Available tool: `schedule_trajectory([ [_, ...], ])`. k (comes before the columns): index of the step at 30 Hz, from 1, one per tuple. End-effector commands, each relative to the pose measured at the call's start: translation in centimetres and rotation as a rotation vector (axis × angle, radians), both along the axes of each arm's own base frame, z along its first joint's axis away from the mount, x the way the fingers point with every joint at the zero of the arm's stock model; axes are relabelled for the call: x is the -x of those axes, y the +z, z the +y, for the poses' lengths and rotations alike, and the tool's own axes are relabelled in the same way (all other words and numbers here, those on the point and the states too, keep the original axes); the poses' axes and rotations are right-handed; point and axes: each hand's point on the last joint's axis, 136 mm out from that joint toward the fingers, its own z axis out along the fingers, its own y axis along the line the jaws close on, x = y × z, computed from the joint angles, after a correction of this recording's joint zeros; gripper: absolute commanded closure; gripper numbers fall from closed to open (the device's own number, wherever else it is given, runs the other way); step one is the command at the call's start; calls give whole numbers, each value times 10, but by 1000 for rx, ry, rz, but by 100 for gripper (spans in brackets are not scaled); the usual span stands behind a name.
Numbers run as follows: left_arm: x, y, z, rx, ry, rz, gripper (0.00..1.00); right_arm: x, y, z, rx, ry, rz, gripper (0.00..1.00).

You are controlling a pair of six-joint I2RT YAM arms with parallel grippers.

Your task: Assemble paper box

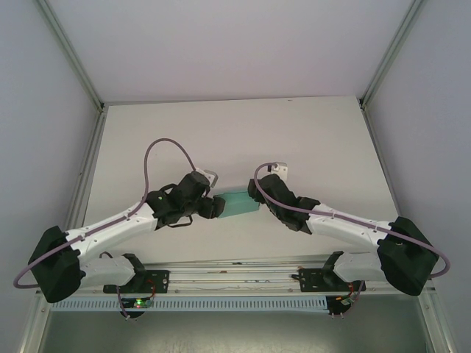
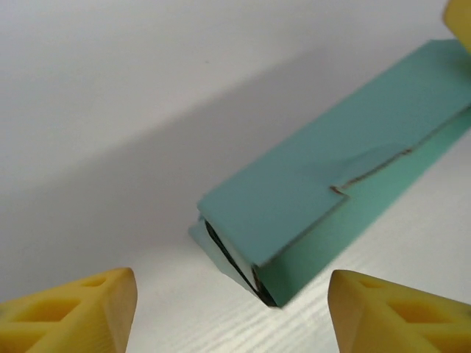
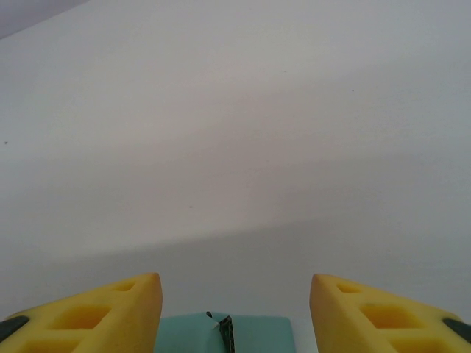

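- Top external view: two arms reach inward from the near edge of the white counter (image 1: 221,140), elbows out and wrists meeting at its middle. One teal paper box (image 1: 240,204) is in the air between the left claw (image 1: 215,207) and the right claw (image 1: 257,195).
- Left wrist view: the left claw (image 2: 232,290) stands wide open, with two yellow fingers (image 2: 73,312) low in the frame. The paper box (image 2: 346,184) is held up off the counter (image 2: 110,110) just beyond them, its near end flap not fully shut. A third yellow fingertip (image 2: 460,18) shows at the box's far corner.
- Right wrist view: the right claw (image 3: 234,287) brackets one end of the paper box (image 3: 191,334) between two yellow fingers (image 3: 96,316) over the counter (image 3: 221,147). Whether they press it cannot be told.
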Motion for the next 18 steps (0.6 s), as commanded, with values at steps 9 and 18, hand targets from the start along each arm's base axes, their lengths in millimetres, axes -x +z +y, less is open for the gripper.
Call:
schedule_trajectory([
  [9,-24,28,1,181,222,157,14,41,-78,-25,164,60,172,46],
  [18,-22,-16,13,244,286,299,25,45,-91,-29,174,67,172,46],
])
